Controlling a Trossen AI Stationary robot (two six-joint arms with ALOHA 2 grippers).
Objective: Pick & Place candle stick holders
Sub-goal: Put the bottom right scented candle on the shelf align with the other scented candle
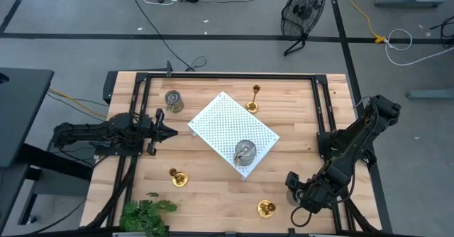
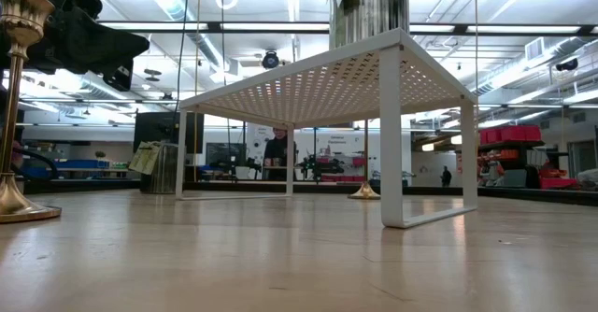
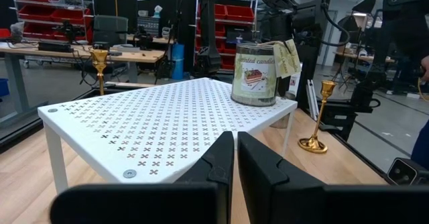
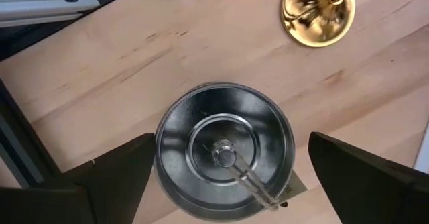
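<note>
Right wrist view, silver holder [image 4: 224, 151] upright, axis vertical

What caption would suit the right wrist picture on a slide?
Open right gripper poised over a silver tin on the table, a brass holder nearby.

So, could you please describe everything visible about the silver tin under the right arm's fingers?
The squat silver-grey metal tin stands upright on the wooden table, its round lid ringed, with a small centre knob. The right gripper hangs above it, fingers open either side, not touching. A shiny brass candle holder stands nearby, apart.
</note>
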